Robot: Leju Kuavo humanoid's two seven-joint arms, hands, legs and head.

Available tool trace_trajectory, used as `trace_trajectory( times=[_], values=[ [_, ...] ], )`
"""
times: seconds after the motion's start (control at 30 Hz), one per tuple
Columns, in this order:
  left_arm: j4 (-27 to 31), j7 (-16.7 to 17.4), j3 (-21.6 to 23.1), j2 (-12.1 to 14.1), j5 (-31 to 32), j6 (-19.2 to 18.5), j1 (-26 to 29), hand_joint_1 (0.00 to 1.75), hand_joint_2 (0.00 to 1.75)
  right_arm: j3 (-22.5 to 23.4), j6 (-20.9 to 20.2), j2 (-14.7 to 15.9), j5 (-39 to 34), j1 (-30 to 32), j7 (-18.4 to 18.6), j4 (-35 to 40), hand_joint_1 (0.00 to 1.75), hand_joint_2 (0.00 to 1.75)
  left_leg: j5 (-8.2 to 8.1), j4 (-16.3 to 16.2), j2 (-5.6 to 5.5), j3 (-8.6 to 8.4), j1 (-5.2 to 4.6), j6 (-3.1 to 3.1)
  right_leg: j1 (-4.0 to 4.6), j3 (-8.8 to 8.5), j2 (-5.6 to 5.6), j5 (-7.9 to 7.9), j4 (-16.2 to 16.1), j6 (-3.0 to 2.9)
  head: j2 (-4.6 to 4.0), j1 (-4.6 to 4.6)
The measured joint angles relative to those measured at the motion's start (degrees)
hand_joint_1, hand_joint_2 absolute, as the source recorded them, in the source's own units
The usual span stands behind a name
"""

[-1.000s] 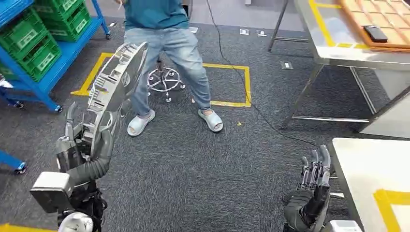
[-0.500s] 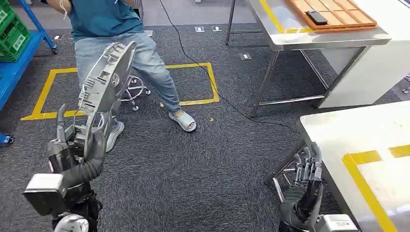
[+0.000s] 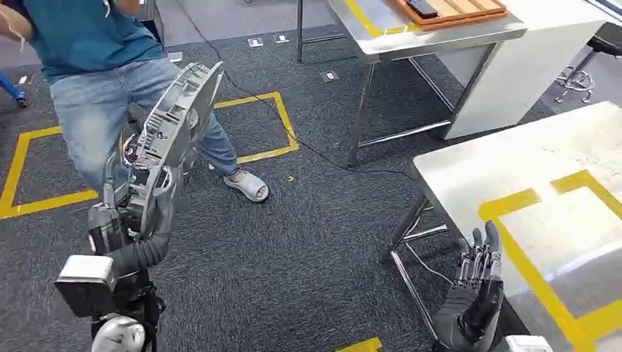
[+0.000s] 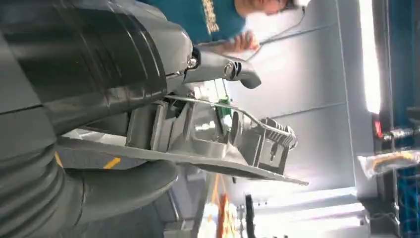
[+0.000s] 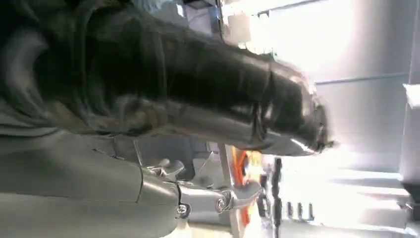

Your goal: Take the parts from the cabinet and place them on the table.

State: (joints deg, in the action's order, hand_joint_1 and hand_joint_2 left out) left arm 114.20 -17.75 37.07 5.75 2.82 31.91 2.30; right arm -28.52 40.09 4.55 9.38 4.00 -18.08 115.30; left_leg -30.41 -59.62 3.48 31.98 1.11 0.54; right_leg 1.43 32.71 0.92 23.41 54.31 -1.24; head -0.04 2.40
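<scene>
My left hand (image 3: 121, 220) grips the lower end of a large grey cast-metal part (image 3: 170, 139), which stands upright and tilted above the carpet at the left. The left wrist view shows the same part (image 4: 218, 144) close up, clamped between the thick thumb and the darker fingers (image 4: 99, 64). My right hand (image 3: 477, 286) is raised at the lower right with its fingers straight up and nothing in it, just beside the near corner of the steel table (image 3: 469, 169) marked with yellow tape.
A person in a teal shirt and jeans (image 3: 95, 88) sits right behind the held part. A second steel table (image 3: 433, 37) with an orange tray stands at the back. A black cable (image 3: 308, 147) runs over the grey carpet, which carries yellow floor tape.
The whole view has swung to the right: the blue rack with green bins has left the picture and the taped table now fills more of the right side. Both hands keep their pose.
</scene>
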Motion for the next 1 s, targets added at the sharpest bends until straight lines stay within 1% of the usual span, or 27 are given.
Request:
trace_trajectory(
  times=[0.03,0.07,0.1,0.13,0.17,0.2,0.23,0.27,0.3,0.33,0.37,0.43,0.47,0.5,0.53,0.57,0.6,0.63,0.67,0.7,0.73,0.77,0.8,0.83,0.93,0.97,1.0],
  values=[
    [0.0,-0.1,0.0,0.0,0.0,0.0,0.0,1.75,1.75,0.0,0.0,0.0,0.0,-0.4,0.1,0.0,0.0,0.0,-1.82,-3.7,-1.87,1.73,0.06,-0.16,-0.27,-0.01,-0.57,-0.34,0.0,-0.21,0.0,-0.33],
    [0.0,-0.2,0.0,0.0,0.1,0.0,0.0,1.75,1.75,-0.2,0.0,0.0,0.0,-0.5,0.1,-0.1,0.0,0.0,-3.59,-8.5,-2.86,4.23,0.17,-0.44,-0.42,0.0,-1.4,-0.31,0.0,-0.18,0.0,-0.9],
    [0.0,-0.3,0.0,0.1,0.2,0.0,0.0,1.75,1.75,-0.3,0.0,0.0,0.0,-0.4,0.1,-0.1,0.0,0.0,-4.75,-12.6,-3.19,6.62,0.29,-0.75,-0.5,-0.02,-2.18,-0.22,0.1,-0.18,0.0,-1.22],
    [0.0,-0.3,0.0,0.2,0.2,0.0,0.0,1.75,1.75,-0.4,0.0,0.0,0.0,-0.3,0.2,-0.2,0.0,0.0,-4.6,-14.7,-3.22,8.22,0.41,-0.98,-0.65,0.0,-3.16,-0.14,0.2,-0.05,0.0,-1.35],
    [0.0,-0.3,0.0,0.2,0.2,0.0,0.1,1.75,1.75,-0.4,0.0,0.0,0.0,-0.3,0.2,-0.2,0.0,0.0,-3.3,-14.0,-3.23,8.37,0.58,-1.16,-0.85,-0.01,-4.07,0.0,0.3,0.18,0.0,-1.53],
    [0.0,-0.3,0.0,0.2,0.1,0.0,0.1,1.75,1.75,-0.5,0.0,0.0,0.0,-0.2,0.2,-0.2,0.0,0.0,-0.69,-10.7,-3.33,7.18,0.84,-1.43,-1.17,0.0,-5.2,0.26,0.7,0.57,0.0,-1.73],
    [0.0,-0.2,0.0,0.2,0.1,0.0,0.1,1.75,1.75,-0.5,0.0,0.0,0.0,-0.3,0.2,-0.2,0.0,0.0,1.99,-6.1,-3.71,5.2,1.16,-1.73,-1.51,0.05,-6.19,0.6,1.4,1.06,0.0,-1.9],
    [0.0,-0.3,0.1,0.2,0.1,0.0,0.0,1.75,1.75,-0.6,0.0,0.0,0.0,-0.3,0.2,-0.2,0.0,0.0,4.18,-1.4,-4.98,3.04,1.61,-2.11,-1.84,0.26,-7.06,1.1,2.2,1.65,0.0,-2.03],
    [-0.1,-0.3,0.1,0.2,0.1,0.0,-0.1,1.75,1.75,-0.7,0.0,0.0,0.0,-0.2,0.2,-0.3,0.0,0.0,2.38,-0.4,-8.4,2.27,1.89,-2.67,-1.95,0.95,-7.82,1.61,3.1,2.39,0.0,-2.16],
    [0.1,-0.5,0.1,0.2,0.2,0.0,-0.1,1.75,1.75,-0.7,0.0,0.0,0.0,-0.4,0.2,-0.3,0.0,0.0,2.37,-0.1,-8.43,1.64,1.75,-1.77,-1.98,1.77,-8.66,2.01,4.4,2.86,0.0,-2.56],
    [0.0,-0.4,0.2,0.2,0.1,-0.1,0.0,1.75,1.75,-0.7,0.0,0.0,0.0,-0.3,0.3,-0.3,0.0,0.0,2.37,-0.4,-7.49,1.86,1.41,-1.38,-2.32,2.1,-8.97,1.72,4.1,3.26,0.0,-2.29],
    [0.0,-0.3,0.1,0.2,0.2,-0.1,0.0,1.75,1.75,-0.8,0.0,0.0,0.0,0.1,0.3,-0.3,0.0,0.0,2.54,-0.4,-6.35,1.9,1.08,-0.5,-2.65,2.63,-10.38,1.31,3.6,4.04,0.0,-2.21],
    [0.0,-0.3,0.1,0.2,0.2,-0.1,0.0,1.75,1.75,-0.8,0.0,0.0,0.0,0.1,0.3,-0.3,0.0,0.0,2.7,0.0,-5.53,1.68,1.48,0.04,-2.78,3.44,-10.03,1.57,3.9,4.23,0.0,-2.12],
    [0.0,-0.3,0.1,0.2,0.2,-0.1,0.0,1.75,1.75,-0.8,0.0,0.0,0.0,0.1,0.3,-0.2,0.0,0.0,2.63,0.2,-5.02,1.52,1.3,0.27,-2.16,4.03,-6.62,2.35,5.6,4.3,0.0,-1.59],
    [0.0,-0.3,0.0,0.2,0.2,0.0,0.0,1.75,1.75,-0.8,0.0,0.0,0.1,-0.2,0.3,-0.2,0.0,0.0,2.58,0.2,-4.25,1.47,1.08,0.5,-2.09,5.82,-4.07,3.94,9.2,4.32,0.0,-0.61],
    [0.0,-0.4,0.0,0.2,0.2,0.0,0.0,1.75,1.75,-0.8,0.0,0.0,0.1,-0.2,0.3,-0.3,0.0,0.0,2.46,0.2,-3.41,1.47,0.71,0.8,-2.14,8.29,-2.64,5.88,14.1,4.32,0.0,-0.28],
    [0.0,-0.4,0.0,0.2,0.2,0.0,0.0,1.75,1.75,-0.8,0.0,0.0,0.1,-0.1,0.3,-0.3,0.0,0.0,2.34,0.2,-2.56,1.44,0.39,0.98,-2.13,10.49,-1.99,7.35,18.5,4.2,0.0,-0.15],
    [0.0,-0.3,0.0,0.2,0.2,0.0,0.0,1.75,1.75,-0.8,0.0,0.0,0.1,-0.1,0.3,-0.4,0.0,0.0,2.2,0.2,-1.75,1.41,0.07,1.13,-2.06,11.98,-1.7,7.95,21.3,3.97,0.0,0.05],
    [0.0,-0.3,0.0,0.2,0.1,0.0,0.0,1.75,1.75,-0.8,0.0,0.0,0.1,0.0,0.3,-0.5,0.0,0.0,2.06,0.2,-1.02,1.32,-0.2,1.24,-1.92,12.09,-1.63,7.35,21.3,3.64,0.0,0.27],
    [0.0,-0.3,0.0,0.2,0.1,0.0,0.0,1.75,1.75,-0.8,0.0,0.0,0.0,0.0,0.3,-0.5,0.0,0.0,1.88,0.2,-0.29,1.16,-0.4,1.34,-1.63,10.95,-1.56,5.75,18.9,3.1,0.0,0.4],
    [0.0,-0.3,0.0,0.2,0.1,0.0,0.0,1.75,1.75,-0.8,0.0,0.0,0.0,0.0,0.3,-0.5,0.0,0.0,1.64,0.2,0.54,0.8,-0.56,1.38,-1.06,8.37,-1.08,3.24,14.0,2.36,0.0,0.42],
    [0.0,-0.3,0.0,0.2,0.1,0.0,0.0,1.75,1.75,-0.8,0.0,0.0,0.0,0.0,0.3,-0.5,0.0,0.0,1.38,0.2,1.25,0.37,-0.59,1.34,-0.14,5.53,0.49,0.95,8.8,1.51,0.0,0.46],
    [0.0,-0.3,0.0,0.2,0.1,0.0,0.0,1.75,1.75,-0.8,0.0,0.0,0.0,-0.2,0.2,-0.5,0.0,0.0,1.21,0.5,1.89,0.02,-0.54,1.36,1.21,3.53,4.38,0.97,5.0,0.43,0.0,0.53],
    [0.0,-0.4,0.0,0.2,0.2,0.0,0.0,1.75,1.75,-0.8,0.0,0.0,0.0,-0.4,0.2,-0.5,0.0,0.0,1.15,0.7,2.74,-0.09,-0.76,1.15,1.54,3.15,5.24,1.59,4.0,0.16,0.0,0.39],
    [0.0,-0.4,-0.1,0.2,0.1,0.0,-0.1,1.75,1.75,-0.8,0.0,0.1,-0.1,-0.1,0.1,-0.5,0.0,0.0,1.02,1.5,5.36,-0.82,-0.76,0.69,1.83,3.17,2.41,1.32,3.1,-0.53,0.0,0.66],
    [0.1,-0.3,-0.1,0.2,0.2,0.0,-0.1,1.75,1.75,-0.8,0.0,0.1,-0.2,0.1,0.0,-0.4,0.0,0.0,0.55,1.4,4.78,-0.35,-0.79,0.42,0.6,0.9,1.49,0.38,1.2,-0.61,0.0,0.72],
    [0.0,-0.2,-0.1,0.2,0.2,-0.1,-0.1,1.75,1.75,-0.8,0.0,0.1,-0.2,0.2,-0.2,-0.4,0.0,0.0,0.25,0.5,1.71,-0.64,-0.62,0.25,0.67,0.2,0.93,0.15,0.6,-0.35,0.0,0.39]
  ],
)
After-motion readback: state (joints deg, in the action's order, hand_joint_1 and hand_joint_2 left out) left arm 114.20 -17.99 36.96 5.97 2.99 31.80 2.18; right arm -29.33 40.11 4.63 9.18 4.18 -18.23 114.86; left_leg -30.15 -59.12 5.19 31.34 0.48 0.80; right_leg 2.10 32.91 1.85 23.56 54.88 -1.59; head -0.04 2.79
